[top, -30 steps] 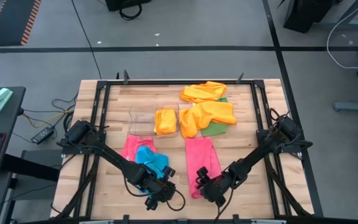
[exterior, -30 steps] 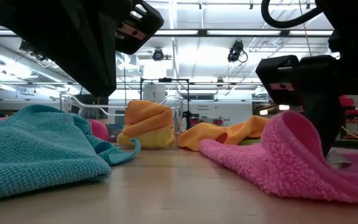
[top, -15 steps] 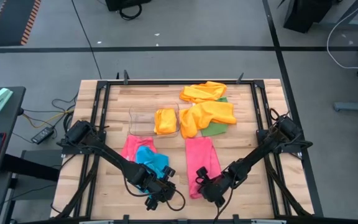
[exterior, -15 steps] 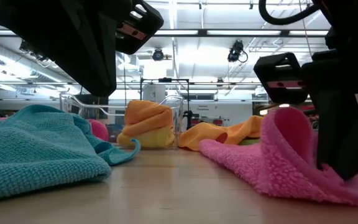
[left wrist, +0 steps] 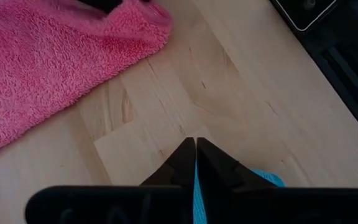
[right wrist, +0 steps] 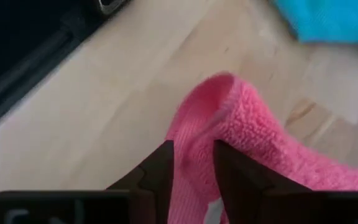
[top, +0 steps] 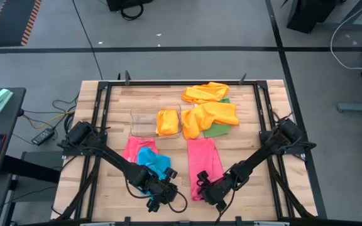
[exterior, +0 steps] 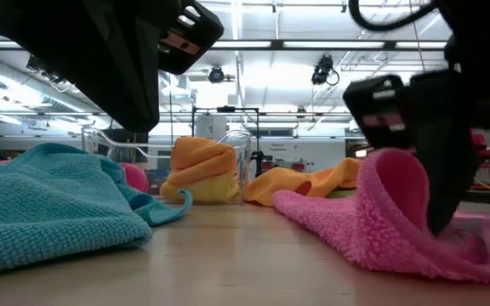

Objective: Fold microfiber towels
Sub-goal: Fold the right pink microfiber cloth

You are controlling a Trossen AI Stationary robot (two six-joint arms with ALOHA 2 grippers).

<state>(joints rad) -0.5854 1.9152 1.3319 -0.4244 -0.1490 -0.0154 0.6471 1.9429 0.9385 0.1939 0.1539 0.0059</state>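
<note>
Two grippers at the near tabletop [top: 256, 119] edge.
Left gripper [top: 162, 194] fingers clenched on the blue towel [top: 154, 164]; right gripper [top: 206, 191] fingers part open around the raised corner of the pink towel [top: 205, 157]. Farther off, a bin [top: 144, 120] with an orange towel [top: 167, 122].

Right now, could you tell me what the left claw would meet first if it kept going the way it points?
Bare table lies just ahead of the left claw; the pink towel sits off to one side, so probably only wood, though depth is unclear.
</note>
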